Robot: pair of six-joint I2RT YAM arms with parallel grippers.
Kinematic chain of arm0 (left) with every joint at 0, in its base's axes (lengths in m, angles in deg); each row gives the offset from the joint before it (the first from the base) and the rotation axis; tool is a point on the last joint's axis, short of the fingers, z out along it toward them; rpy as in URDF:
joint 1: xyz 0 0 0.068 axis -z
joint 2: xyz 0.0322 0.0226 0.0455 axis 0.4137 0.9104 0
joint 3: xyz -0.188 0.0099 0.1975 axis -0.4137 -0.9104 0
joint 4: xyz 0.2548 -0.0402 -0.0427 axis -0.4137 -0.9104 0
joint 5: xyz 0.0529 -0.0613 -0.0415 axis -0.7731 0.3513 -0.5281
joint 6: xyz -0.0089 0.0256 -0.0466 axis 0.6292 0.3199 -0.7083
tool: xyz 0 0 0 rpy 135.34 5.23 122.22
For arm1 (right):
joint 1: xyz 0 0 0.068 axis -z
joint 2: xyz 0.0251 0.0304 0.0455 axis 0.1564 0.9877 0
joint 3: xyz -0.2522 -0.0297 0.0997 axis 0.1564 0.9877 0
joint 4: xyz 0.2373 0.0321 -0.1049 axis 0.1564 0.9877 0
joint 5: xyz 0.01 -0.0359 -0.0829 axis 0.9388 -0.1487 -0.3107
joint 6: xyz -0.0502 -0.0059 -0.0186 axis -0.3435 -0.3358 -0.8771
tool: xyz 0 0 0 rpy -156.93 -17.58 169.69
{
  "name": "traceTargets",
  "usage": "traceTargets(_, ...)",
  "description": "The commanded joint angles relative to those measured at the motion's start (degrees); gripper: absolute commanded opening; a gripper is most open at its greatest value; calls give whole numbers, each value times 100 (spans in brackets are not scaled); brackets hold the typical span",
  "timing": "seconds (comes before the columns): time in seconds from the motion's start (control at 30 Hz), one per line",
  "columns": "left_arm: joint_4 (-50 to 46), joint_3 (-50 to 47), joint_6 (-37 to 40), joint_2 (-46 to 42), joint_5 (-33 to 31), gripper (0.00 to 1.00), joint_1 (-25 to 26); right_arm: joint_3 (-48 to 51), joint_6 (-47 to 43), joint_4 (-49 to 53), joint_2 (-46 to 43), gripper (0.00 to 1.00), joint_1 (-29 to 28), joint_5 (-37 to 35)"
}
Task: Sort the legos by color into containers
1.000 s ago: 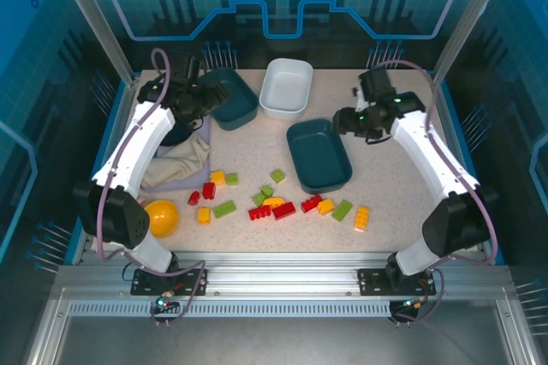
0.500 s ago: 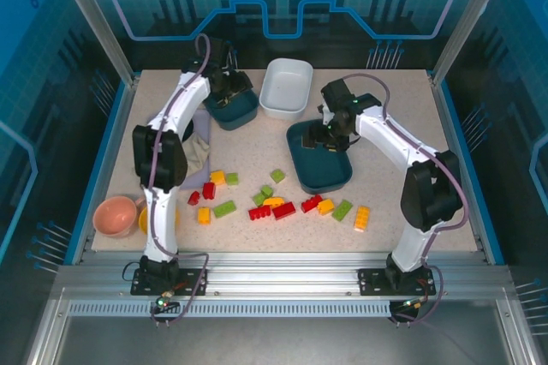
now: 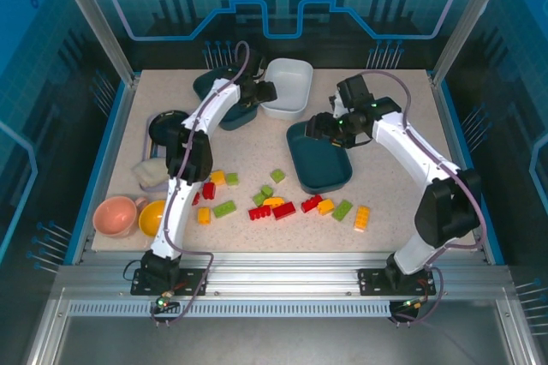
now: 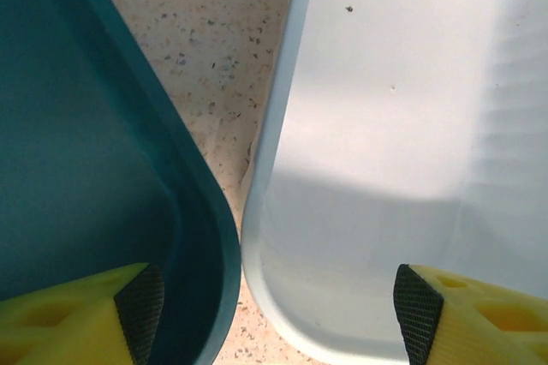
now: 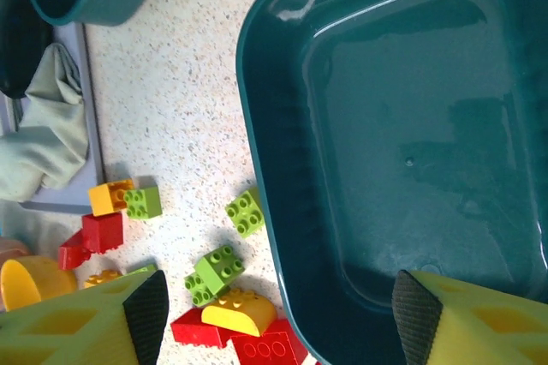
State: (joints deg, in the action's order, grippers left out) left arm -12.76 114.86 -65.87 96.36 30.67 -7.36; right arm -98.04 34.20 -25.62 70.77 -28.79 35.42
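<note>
Legos (image 3: 284, 209) just beside teal tray (image 3: 324, 168) rim

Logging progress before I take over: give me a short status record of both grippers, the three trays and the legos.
left gripper: open, empty, one finger over the back teal tray, the other over the white tray
right gripper: open, empty, straddling the rim of the near teal tray
tray contents: no brick in any visible part
legos: loose on the table, on the near side of the trays
sorted so far: none
</note>
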Motion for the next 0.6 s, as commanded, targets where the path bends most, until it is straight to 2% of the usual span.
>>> traceTargets(0.0, -214, 281, 269, 239, -492, 70, -30, 130, 189, -179, -211, 72, 128, 231)
traceTargets(0.2, -277, 306, 469, 339, -721, 60, 11, 168, 154, -81, -406, 72, 210, 227)
traceTargets(0.37, -299, 314, 507, 346, -673, 44, 80, 104, 30, -5, -468, 71, 231, 187)
traceTargets(0.57, -421, 152, 563, 110, -630, 36, 272, 258, -302, 309, -403, 70, 326, -506)
